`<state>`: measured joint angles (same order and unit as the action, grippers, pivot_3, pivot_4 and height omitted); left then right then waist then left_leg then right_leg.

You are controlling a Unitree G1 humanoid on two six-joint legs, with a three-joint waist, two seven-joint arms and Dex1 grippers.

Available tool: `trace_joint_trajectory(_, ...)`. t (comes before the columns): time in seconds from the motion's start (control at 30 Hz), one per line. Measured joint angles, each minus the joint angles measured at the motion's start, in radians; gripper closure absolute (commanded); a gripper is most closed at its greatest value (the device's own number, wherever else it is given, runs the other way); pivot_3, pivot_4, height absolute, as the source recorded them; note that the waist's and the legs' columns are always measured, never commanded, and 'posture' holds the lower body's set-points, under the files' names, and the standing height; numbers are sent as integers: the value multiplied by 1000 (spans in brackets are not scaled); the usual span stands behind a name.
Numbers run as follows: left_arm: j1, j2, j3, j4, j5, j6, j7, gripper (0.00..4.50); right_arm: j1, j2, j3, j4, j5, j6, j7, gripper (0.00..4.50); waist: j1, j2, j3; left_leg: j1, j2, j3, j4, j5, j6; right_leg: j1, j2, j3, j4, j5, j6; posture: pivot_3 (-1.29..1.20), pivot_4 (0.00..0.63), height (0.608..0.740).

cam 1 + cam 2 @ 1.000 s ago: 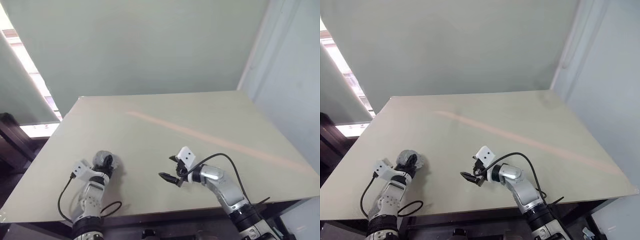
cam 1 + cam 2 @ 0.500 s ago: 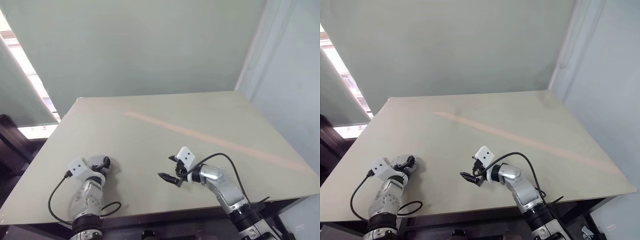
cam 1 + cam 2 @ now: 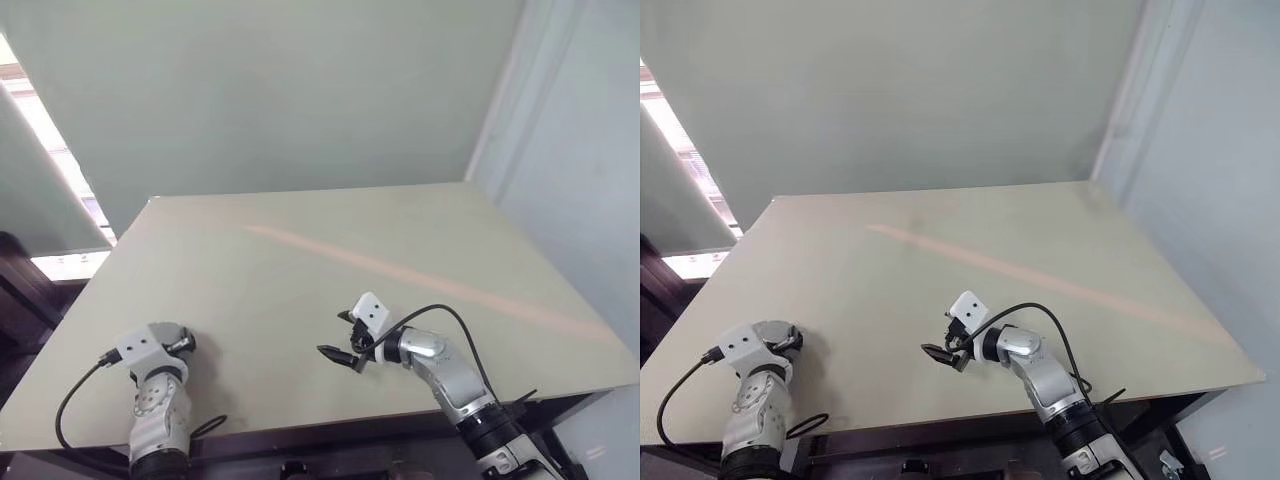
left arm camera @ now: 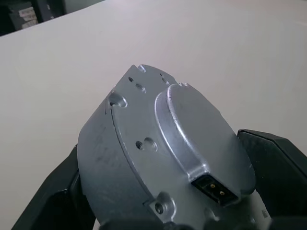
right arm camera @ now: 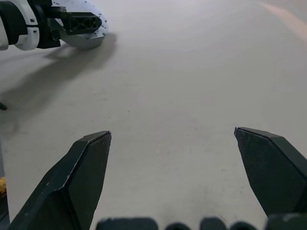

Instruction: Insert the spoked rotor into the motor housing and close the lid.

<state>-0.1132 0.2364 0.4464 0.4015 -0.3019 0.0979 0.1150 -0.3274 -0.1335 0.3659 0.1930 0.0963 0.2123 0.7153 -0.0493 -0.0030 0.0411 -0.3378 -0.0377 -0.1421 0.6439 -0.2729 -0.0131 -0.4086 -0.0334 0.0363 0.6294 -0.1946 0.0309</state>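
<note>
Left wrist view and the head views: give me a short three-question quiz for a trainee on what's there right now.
1. True or false: the right gripper is shut on a part.
2. Which gripper is at the round grey metal motor housing on the pale table? A. left gripper B. right gripper C. neither
3. In the left wrist view, what sits at the edge of the housing's raised cap?

Key
1. False: its jaws stand wide apart over bare table, holding nothing.
2. A.
3. A small dark socket with two gold pins.
</note>
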Motion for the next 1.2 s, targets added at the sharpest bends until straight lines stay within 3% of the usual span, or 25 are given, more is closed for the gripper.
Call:
trace_joint_trajectory(0.17, 0, 0, 1, -34, -8, 61, -2, 17, -3, 0, 0, 16, -4, -13, 0, 0, 0, 0, 0, 0, -1, 0, 1, 0, 0, 1, 0, 0, 0, 0, 0, 0, 0, 740)
trace_joint_trajectory(0.37, -60, -75, 98, -42, -169, 130, -22, 17, -11, 0, 2, 30, -21, -24, -1, 0, 22, 0, 0, -2, -1, -2, 3, 1, -1, 1, 0, -2, 0, 0, 0, 0, 0, 740)
trace_joint_trajectory(0.7, -224, -174, 152, -25, -382, 205, -137, 17, -12, 0, 2, 34, -38, -27, -11, 0, 48, 0, 0, -3, -3, -3, 6, 2, -2, 3, 0, -1, 0, 1, 1, 0, 0, 740)
trace_joint_trajectory(1.0, -251, -156, 41, 43, -235, 64, -186, 17, -10, -11, 0, 34, -50, -27, -26, 0, 26, -1, 0, -2, -2, -2, 4, 2, -2, 1, 1, 0, 0, 1, 0, 0, 0, 740)
trace_joint_trajectory(1.2, -249, -137, 30, 48, -198, 25, -186, 17, -5, -12, 0, 34, -52, -27, -32, 0, 26, -1, 0, -2, -3, -2, 4, 2, -2, 2, 1, 0, -1, 1, 0, 0, 0, 740)
